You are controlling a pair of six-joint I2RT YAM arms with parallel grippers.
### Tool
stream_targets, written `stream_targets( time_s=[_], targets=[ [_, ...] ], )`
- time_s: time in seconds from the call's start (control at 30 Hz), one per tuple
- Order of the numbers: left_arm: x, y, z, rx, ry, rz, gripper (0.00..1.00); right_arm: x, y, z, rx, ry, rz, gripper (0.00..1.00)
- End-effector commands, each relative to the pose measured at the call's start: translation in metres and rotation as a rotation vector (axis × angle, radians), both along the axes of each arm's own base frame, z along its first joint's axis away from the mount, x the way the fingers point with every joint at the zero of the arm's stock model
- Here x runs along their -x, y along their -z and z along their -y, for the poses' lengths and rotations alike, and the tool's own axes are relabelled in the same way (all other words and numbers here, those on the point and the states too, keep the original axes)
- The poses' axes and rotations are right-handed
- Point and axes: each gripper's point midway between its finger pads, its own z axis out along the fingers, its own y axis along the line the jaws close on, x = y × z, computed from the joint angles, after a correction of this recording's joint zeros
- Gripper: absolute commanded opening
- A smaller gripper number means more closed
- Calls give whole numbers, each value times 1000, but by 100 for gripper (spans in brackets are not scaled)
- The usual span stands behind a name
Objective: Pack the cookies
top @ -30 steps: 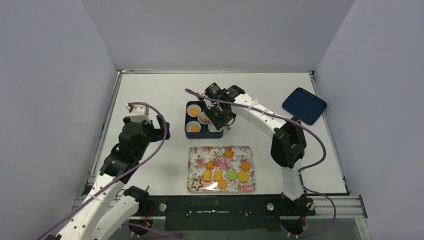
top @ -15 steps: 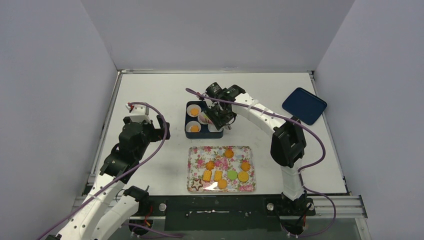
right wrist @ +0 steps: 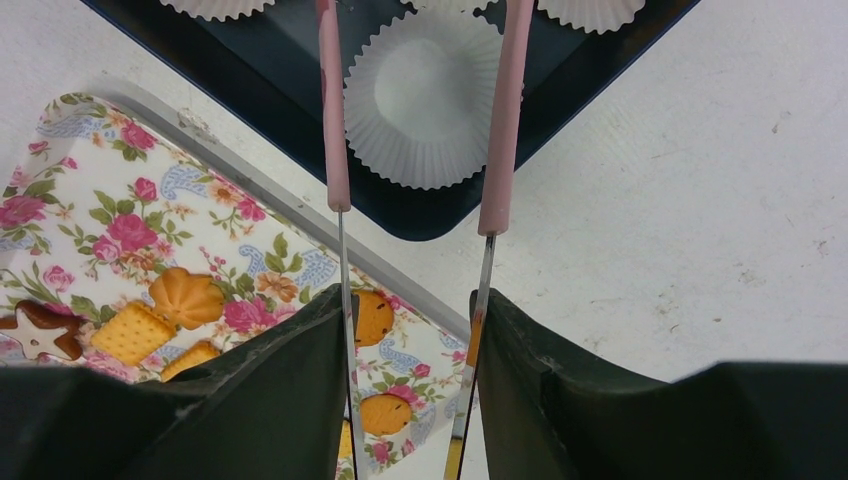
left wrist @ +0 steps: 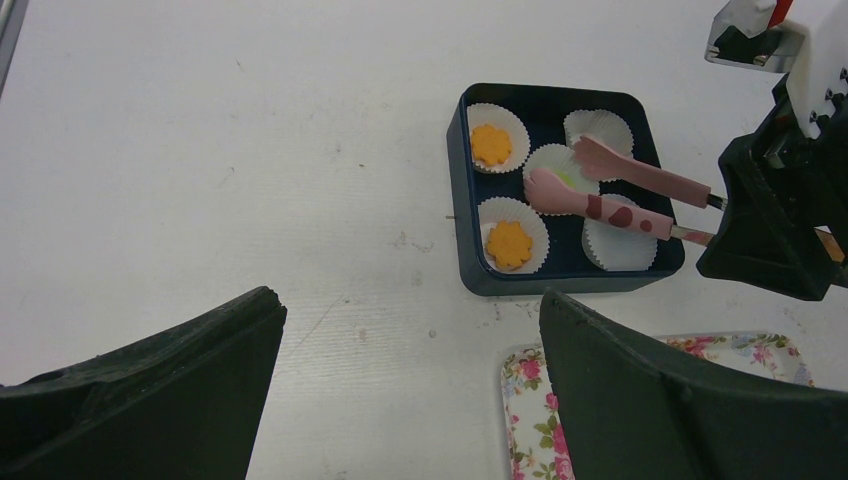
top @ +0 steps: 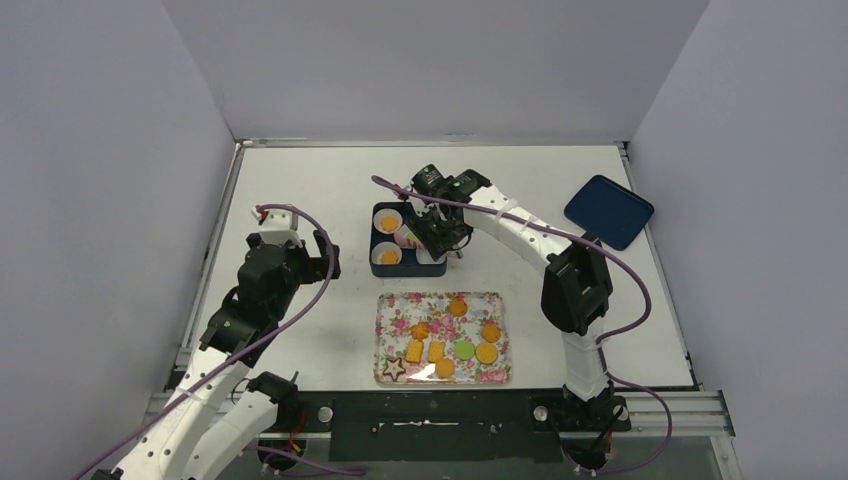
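The right gripper [right wrist: 408, 300] is clamped on the rear shanks of the pink tongs [left wrist: 610, 208]. The tong arms stand apart, tips above the navy box [left wrist: 560, 283].

Under the tips, a paper cup [left wrist: 548, 158] holds a light green cookie [left wrist: 565, 177], partly covered by the tongs. Two orange flower cookies [left wrist: 509, 244] lie in the cups on the box's 9 o'clock side. The cup at the box's near corner [right wrist: 425, 95] is empty.

The left gripper [left wrist: 410, 305] stands fully spread, grasping nothing, above bare table at 9 o'clock of the box and well apart from it.

The other cookies [top: 437, 350] lie on the floral tray [top: 395, 310], just beside the box at its 6 o'clock.

Open table [top: 300, 180] runs from 9 to 12 o'clock of the box. A blue lid [top: 608, 211] rests at 3 o'clock, near the table's right edge. Grey walls enclose the table on three sides.
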Motion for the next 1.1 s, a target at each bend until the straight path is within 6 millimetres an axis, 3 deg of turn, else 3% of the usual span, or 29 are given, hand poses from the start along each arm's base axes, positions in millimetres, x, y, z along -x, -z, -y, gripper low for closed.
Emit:
stream_targets(
  time_s=[0.0,0.33,0.63,1.07],
  targets=[
    [-4,-11,1,0,2,39,97,0,-39,-7,-75,-15,86,43],
    [-4,-11,1,2,3,43,97,45,-67,5,-101,-39,94,39],
    [-4,-11,-1,7,-2,43,97,102,-71,18,-94,-66,64,38],
    [-7,-8,-6,8,-21,31,97,170,-57,63,-24,30,-28,38]
  ],
)
